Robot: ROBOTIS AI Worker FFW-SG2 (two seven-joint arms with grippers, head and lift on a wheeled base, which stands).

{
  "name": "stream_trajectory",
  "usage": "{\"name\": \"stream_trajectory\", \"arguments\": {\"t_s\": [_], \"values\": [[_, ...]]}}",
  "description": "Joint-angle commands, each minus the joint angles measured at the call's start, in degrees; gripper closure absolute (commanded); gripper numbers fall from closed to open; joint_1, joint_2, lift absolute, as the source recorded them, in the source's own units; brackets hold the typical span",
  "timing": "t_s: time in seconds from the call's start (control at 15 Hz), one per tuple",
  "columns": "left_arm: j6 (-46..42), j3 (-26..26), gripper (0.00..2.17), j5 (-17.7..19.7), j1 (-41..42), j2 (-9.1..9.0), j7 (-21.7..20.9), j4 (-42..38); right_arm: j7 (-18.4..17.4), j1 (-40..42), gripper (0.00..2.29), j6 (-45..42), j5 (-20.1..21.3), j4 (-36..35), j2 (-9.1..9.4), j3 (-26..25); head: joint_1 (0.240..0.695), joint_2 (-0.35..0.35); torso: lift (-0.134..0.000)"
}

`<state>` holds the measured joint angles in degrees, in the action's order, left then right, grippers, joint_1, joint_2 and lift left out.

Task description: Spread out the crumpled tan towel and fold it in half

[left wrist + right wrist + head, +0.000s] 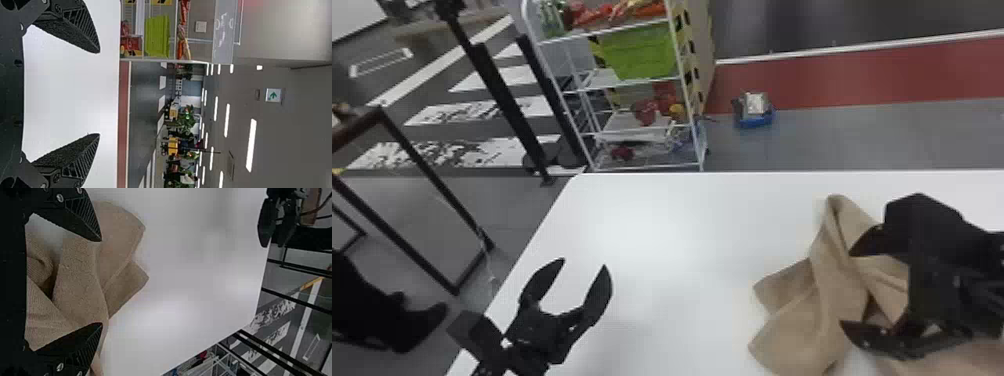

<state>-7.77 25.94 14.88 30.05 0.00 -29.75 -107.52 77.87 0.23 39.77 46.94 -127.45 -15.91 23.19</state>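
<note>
Hanging over the tan towel [824,310], my right pincer [847,289] is holding its 2 fingers wide apart, and the cloth is lying under them and across the gap between them. I cannot tell whether either tip is touching it. The towel is sitting crumpled on the right side of the white table [672,240], bunching into overlapping folds. 2 blunt corners are pointing toward my left, beyond my right fingertips, and 1 tall fold is poking toward the table's far edge. Some of the cloth is disappearing beneath my right pincer's black body. My left pincer [583,262] is waiting over the table's left part, well apart from the towel; its 2 fingers are standing open, holding nothing between them. Past the far edge, a white wire rack [617,31] is standing on the floor, carrying a green bin [644,55].
</note>
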Motion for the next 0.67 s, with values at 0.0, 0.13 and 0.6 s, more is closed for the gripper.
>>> {"name": "stream_trajectory", "arguments": {"t_s": [0.0, 0.13, 0.6], "values": [[0.0, 0.3, 0.14, 0.1, 0.0, -0.15, 0.0, 0.1, 0.5, 2.4, 0.13, 0.8, 3.5, -0.9, -3.25, 3.0, 0.695, 0.350, -0.124], [0.0, 0.3, 0.14, 0.0, -0.1, -0.15, 0.0, 0.3, 0.5, 2.7, 0.13, 0.6, 4.0, 0.0, -3.60, 3.3, 0.695, 0.350, -0.124], [0.0, 0.7, 0.14, 0.1, 0.1, -0.15, 0.0, 0.2, 0.5, -1.5, 0.19, -0.1, 8.5, 10.6, -0.35, 12.2, 0.695, 0.350, -0.124]]}}
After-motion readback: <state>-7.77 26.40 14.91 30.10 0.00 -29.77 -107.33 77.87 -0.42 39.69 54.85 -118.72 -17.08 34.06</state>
